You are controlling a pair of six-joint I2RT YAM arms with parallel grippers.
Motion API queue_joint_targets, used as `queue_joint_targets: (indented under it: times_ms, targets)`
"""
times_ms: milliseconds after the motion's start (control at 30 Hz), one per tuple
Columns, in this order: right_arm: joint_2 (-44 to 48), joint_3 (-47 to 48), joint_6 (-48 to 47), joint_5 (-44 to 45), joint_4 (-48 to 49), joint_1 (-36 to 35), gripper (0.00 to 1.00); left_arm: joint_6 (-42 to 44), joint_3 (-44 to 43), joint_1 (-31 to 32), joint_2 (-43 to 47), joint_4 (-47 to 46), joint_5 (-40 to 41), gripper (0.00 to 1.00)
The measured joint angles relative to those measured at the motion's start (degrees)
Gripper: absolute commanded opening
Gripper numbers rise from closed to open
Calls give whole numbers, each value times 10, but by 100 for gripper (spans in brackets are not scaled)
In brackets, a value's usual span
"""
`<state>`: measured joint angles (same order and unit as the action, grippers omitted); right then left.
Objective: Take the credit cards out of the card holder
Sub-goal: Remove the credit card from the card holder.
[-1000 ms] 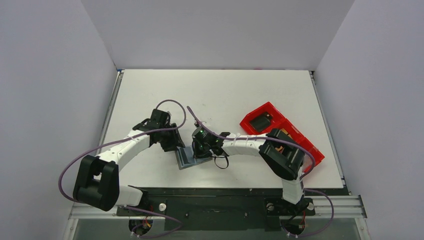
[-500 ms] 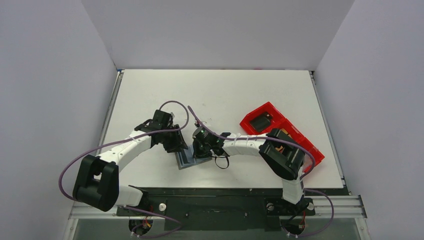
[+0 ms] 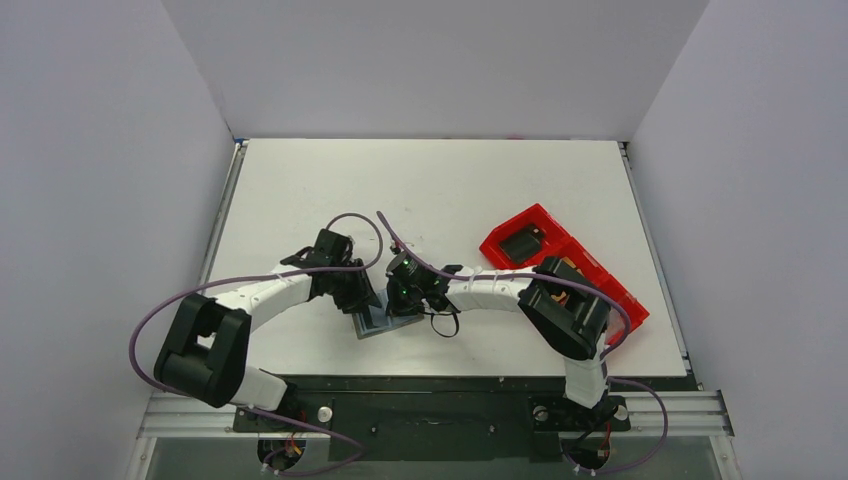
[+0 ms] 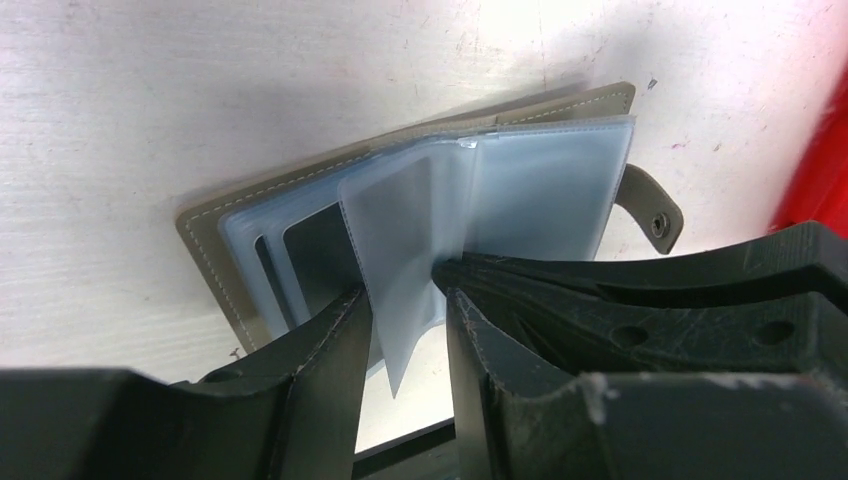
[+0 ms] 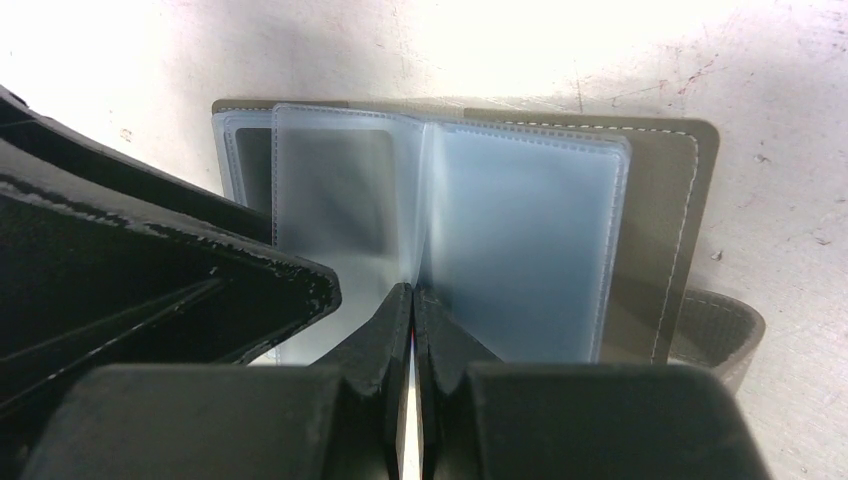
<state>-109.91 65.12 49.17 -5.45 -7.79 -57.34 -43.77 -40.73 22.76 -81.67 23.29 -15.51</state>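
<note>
Card holder (image 3: 383,320): lies open and flat on the tabletop (image 3: 440,180), at about 6 o'clock, close to the near edge; the grey cover is down and the tab (image 4: 655,205) sticks out at one side.
Sleeves: clear plastic leaves are bound at the fold; one leaf (image 4: 400,220) stands up from the others.
Cards: no card shows clearly; one pocket (image 4: 315,250) looks dark, but I cannot tell what is inside.
Left jaws: half apart, coming from 10 o'clock, one on each side of the raised leaf, not yet pressed on it.
Right jaws: closed together, coming from 3 o'clock, tips at the fold; I cannot tell if they pinch anything.
Tray (image 3: 500,240): red, at 4 o'clock, well apart from the holder, with a black block (image 3: 522,243) in it.
Handling: I judge the holder light and soft, so it slides or folds if it is not pinned. The sleeves are thin, floppy and smooth. A card is stiff and slippery, so take it by the edge that comes out of the pocket.
</note>
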Motion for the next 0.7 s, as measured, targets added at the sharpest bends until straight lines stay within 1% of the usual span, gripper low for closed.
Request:
queue_joint_targets:
  times_ms: [67,167,200,233,267,300,367,467,700]
  targets:
    - [0,0,0,0,0,0,0,-3,0,2,-6,-8,0,22]
    - [1,0,0,0,0,0,0,-7,0,3,-15,-15,0,8]
    - [2,-1,0,0,0,0,1,-7,0,3,-16,-16,0,6]
    - [2,-1,0,1,0,0,6,-7,0,3,-17,-17,0,2]
    - [3,-1,0,1,0,0,9,-7,0,4,-17,-17,0,1]
    - [3,-1,-1,2,-1,0,16,-7,0,4,-17,-17,0,0]
    - [10,-1,-3,3,-10,0,24,-5,0,4,-17,-15,3,0]
    - [26,-2,-9,9,-38,0,31,-2,-2,4,-13,-7,7,0]
    - [84,-2,-20,28,-90,0,34,8,-25,9,-3,12,11,0]
